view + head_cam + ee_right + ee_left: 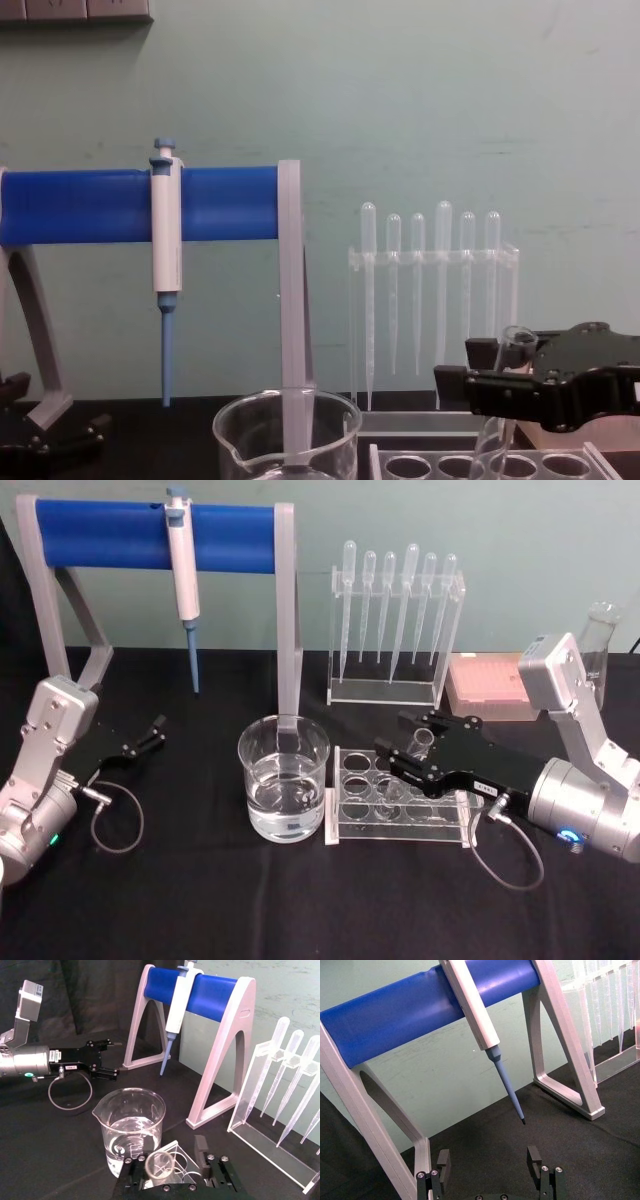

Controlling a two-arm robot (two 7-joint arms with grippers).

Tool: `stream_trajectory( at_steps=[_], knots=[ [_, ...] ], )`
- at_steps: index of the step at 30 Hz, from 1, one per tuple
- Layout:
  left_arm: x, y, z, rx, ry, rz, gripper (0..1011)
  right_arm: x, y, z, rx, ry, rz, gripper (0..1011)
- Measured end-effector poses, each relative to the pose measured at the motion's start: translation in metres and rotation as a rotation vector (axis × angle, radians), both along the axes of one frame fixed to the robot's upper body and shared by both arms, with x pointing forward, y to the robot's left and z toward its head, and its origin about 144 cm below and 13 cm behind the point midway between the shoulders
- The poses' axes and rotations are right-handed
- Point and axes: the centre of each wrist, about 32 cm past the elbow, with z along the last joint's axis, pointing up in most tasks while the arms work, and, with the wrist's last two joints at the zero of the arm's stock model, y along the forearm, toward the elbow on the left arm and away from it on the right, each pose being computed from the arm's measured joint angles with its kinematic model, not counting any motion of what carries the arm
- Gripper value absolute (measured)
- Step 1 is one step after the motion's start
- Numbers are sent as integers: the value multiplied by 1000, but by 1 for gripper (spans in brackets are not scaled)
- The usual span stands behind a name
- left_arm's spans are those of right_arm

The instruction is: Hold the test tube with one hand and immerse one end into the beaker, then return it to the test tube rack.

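Observation:
The test tube [420,742] leans in the clear rack [440,827], its lower end in a rack hole and its rim up between the fingers of my right gripper [405,738]. In the right wrist view the tube's rim [160,1164] rests against one finger, with a gap to the other; the right gripper [167,1160] is open around it. From the chest, the tube [512,345] tilts beside the black gripper [480,368]. The beaker [283,780], part full of water, stands just left of the rack. My left gripper [150,735] rests open at far left.
A blue-barred stand [110,532] with a hanging pipettor [182,565] is behind the beaker. A clear holder of plastic pipettes [395,620] stands behind the rack. A pink tip box [485,680] and a glass flask [600,640] sit at back right.

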Motion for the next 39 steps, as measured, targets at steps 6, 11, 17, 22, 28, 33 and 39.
stream_trajectory(
  at_steps=[6,11,17,22,28,33,39],
  knots=[
    [0,0,0,0,0,0,1000,-2,1,3,6,-14,-2,673],
    [0,0,0,0,0,0,1000,-9,0,16,35,-66,-8,846],
    [0,0,0,0,0,0,1000,-21,-4,32,91,-120,-56,1000],
    [0,0,0,0,0,0,1000,-32,-4,35,135,-146,-178,1003],
    [0,0,0,0,0,0,1000,-45,0,13,150,-151,-514,1002],
    [0,0,0,0,0,0,1000,-46,3,-15,105,-187,-717,1002],
    [0,0,0,0,0,0,1000,-43,5,-36,76,-204,-783,1003]
  ],
)
